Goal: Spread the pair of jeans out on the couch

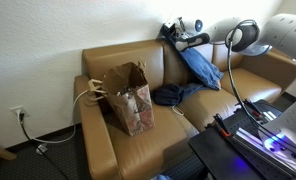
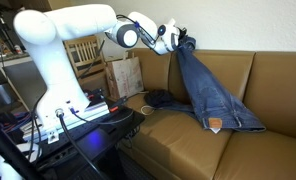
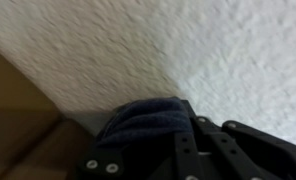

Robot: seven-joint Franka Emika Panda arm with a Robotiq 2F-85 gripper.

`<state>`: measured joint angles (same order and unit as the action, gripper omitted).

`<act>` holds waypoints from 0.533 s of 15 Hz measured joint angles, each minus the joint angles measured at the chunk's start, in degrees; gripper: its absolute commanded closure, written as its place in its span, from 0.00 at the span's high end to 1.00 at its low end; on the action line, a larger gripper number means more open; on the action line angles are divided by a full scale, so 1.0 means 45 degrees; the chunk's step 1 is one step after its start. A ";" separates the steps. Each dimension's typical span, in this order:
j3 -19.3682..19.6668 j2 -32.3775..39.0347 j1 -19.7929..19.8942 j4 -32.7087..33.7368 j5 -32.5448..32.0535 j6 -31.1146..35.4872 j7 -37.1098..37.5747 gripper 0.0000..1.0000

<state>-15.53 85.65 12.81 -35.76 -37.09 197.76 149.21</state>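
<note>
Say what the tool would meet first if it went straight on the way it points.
Probably the white textured wall: it fills the wrist view beyond the jeans gripped in the tool. Distance is unclear.

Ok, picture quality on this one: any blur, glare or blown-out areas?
Wrist view: soft throughout, the blue denim jeans close to the lens blurred. In an exterior view the white robot arm is blown out, with purple glow below it. In an exterior view the tan leather couch is evenly lit.

Both exterior views face the couch [image 1: 153,148] [image 2: 188,140] from opposite front ends; the wrist view sits close to the wall [image 3: 188,40].
</note>
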 measured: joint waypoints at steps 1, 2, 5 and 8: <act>-0.1041 -0.0002 0.0126 -0.0437 -0.0899 -0.0001 0.0000 0.01; -0.2016 -0.0016 0.0333 -0.0912 -0.1757 -0.0003 -0.0001 0.01; -0.4970 0.0027 0.1690 -0.2794 -0.4793 -0.0005 0.0018 0.01; -0.6986 0.0125 0.3562 -0.4994 -0.7234 -0.0096 0.0030 0.01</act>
<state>-46.97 86.22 28.84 -58.24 -69.64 197.33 149.34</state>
